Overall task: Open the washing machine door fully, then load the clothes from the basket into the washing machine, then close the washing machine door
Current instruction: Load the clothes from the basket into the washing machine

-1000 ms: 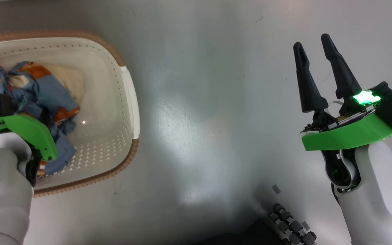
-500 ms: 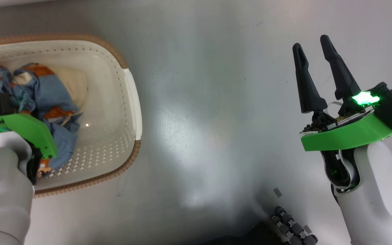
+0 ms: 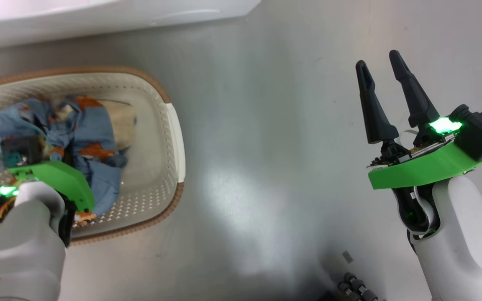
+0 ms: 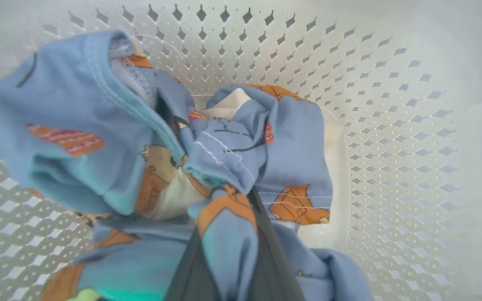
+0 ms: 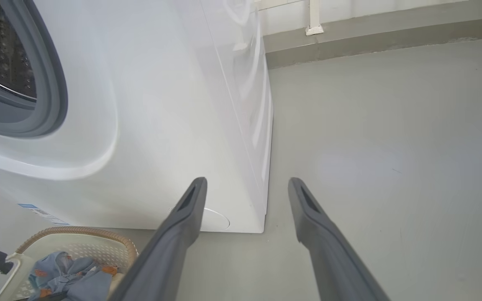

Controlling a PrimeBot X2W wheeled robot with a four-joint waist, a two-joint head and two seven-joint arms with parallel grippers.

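Clothes pinched by left claw, amid basket walls.

smooth grey floor, lightly scuffed, carrying a soft pale glare. at its far edge a darker grey-brown skirting band runs below a pale wall, with a white pipe fixed against it.
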